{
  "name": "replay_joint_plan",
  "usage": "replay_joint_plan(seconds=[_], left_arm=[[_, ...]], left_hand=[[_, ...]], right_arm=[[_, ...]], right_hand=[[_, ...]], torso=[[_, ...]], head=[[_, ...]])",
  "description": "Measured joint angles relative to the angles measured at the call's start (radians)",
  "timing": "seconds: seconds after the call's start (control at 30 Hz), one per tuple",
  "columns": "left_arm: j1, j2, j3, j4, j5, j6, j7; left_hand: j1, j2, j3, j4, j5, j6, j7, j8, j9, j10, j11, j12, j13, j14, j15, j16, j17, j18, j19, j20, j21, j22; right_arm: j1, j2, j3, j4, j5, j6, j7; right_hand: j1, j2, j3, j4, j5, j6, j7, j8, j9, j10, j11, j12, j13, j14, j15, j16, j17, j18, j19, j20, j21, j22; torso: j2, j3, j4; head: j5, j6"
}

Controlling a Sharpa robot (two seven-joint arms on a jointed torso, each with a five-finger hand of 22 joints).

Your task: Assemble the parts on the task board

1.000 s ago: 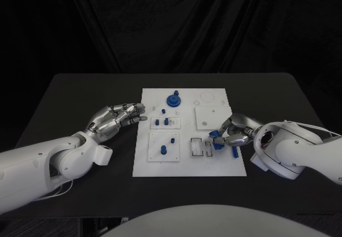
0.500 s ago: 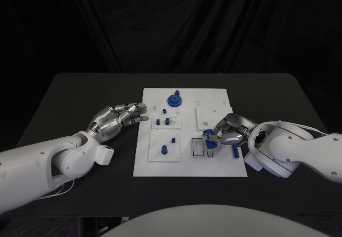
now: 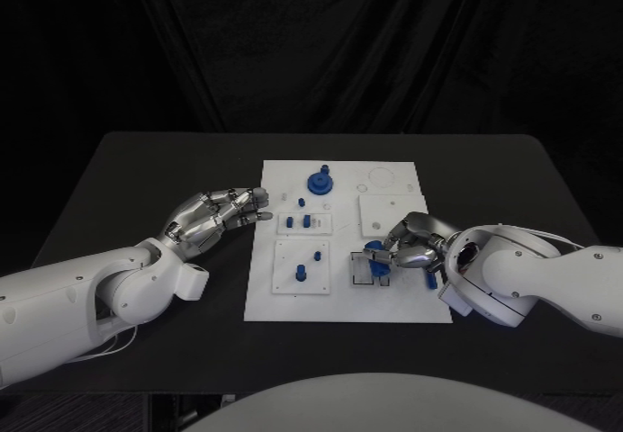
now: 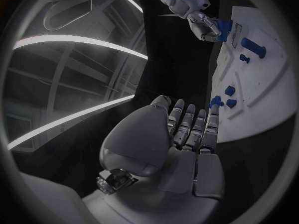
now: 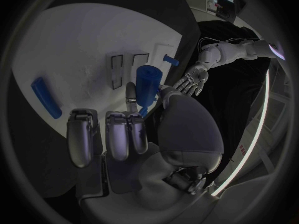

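Right robot hand [image 3: 405, 245] carried blue part [image 3: 376, 254] leftward.

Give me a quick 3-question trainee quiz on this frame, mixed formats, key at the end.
1. True or false: the right hand holds a blue part over the two dark rectangular slots in the task board.
2. Multiple choice: the left hand is (a) gripping a part, (b) holding nothing, at the board's left edge, (c) pressing on the round blue part.
3. Fill in: the long blue bar lies on the board on the ___ hand's side.

Key: 1 true. 2 b. 3 right.
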Motion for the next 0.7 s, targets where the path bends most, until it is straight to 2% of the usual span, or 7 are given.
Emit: replay_joint_plan(seconds=[0.17,0.3,0.37,0.53,0.7], left_arm=[[0.000,-0.001,0.000,-0.001,0.000,0.001,0.000],[0.000,0.000,0.000,-0.002,0.000,0.002,0.000],[-0.001,0.001,0.000,-0.004,0.000,0.003,0.000],[-0.001,0.003,0.000,-0.005,0.000,0.004,-0.001],[-0.002,0.003,0.000,-0.006,0.000,0.006,-0.001]], left_hand=[[0.000,0.000,0.000,0.000,0.000,0.000,0.000,0.000,0.000,0.000,0.000,0.000,0.000,0.000,0.000,0.000,0.001,0.000,0.000,0.000,0.000,0.000],[0.000,0.000,0.000,0.000,0.000,0.000,0.000,0.000,0.000,0.000,0.000,0.000,0.000,0.000,0.000,0.000,0.001,0.000,0.000,0.000,0.000,0.000],[0.000,0.000,0.000,0.000,0.000,0.000,0.000,0.000,0.000,0.000,0.000,0.000,0.000,0.000,0.000,0.000,0.001,0.000,0.000,0.000,0.000,0.000],[0.000,0.000,0.000,0.000,0.000,0.000,0.000,0.000,0.000,0.000,0.000,0.000,0.000,0.000,0.000,0.000,0.001,0.000,0.000,0.000,0.000,0.000],[0.000,0.000,0.000,0.000,0.000,0.000,0.000,0.000,0.000,0.000,0.000,0.000,0.000,0.000,0.000,0.000,0.001,0.000,0.000,0.000,0.000,0.000]], right_arm=[[-0.001,0.006,0.000,-0.004,-0.009,0.006,-0.004],[-0.003,0.010,0.000,-0.008,-0.015,0.014,-0.009],[-0.003,0.011,0.000,-0.011,-0.018,0.018,-0.011],[-0.005,0.015,0.000,-0.017,-0.022,0.029,-0.016],[-0.005,0.019,0.000,-0.020,-0.027,0.041,-0.023]], right_hand=[[-0.004,0.004,0.000,0.000,-0.022,0.000,0.000,-0.009,0.003,0.000,0.000,0.000,0.000,0.000,0.000,0.000,0.000,0.000,0.000,0.000,-0.004,0.000],[-0.022,0.021,-0.006,-0.006,-0.062,0.000,0.000,-0.023,0.005,0.000,0.007,0.000,0.000,0.000,0.007,0.000,0.000,0.000,0.000,0.000,-0.004,0.000],[-0.040,0.038,-0.016,-0.016,-0.082,0.000,0.000,-0.033,0.005,0.000,0.007,0.000,0.000,0.000,0.008,0.000,0.000,0.000,-0.002,0.002,-0.008,0.000],[-0.107,0.058,-0.038,-0.030,-0.139,0.001,0.000,-0.049,-0.002,0.000,0.014,0.000,0.000,-0.002,0.010,0.000,0.000,0.000,0.000,0.007,-0.008,0.000],[-0.148,0.060,-0.067,-0.026,-0.184,-0.003,0.003,-0.062,-0.005,0.000,0.014,0.000,0.000,0.000,0.014,0.000,0.000,0.000,0.000,0.007,-0.012,0.000]], torso=[[0.000,0.0000,-0.0012],[0.000,0.0000,-0.0012],[0.000,0.0000,-0.0012],[0.000,0.0010,-0.0018],[0.000,0.0012,-0.0017]], head=[[0.004,0.000],[0.004,0.000],[0.004,0.000],[0.007,0.000],[0.007,0.000]])
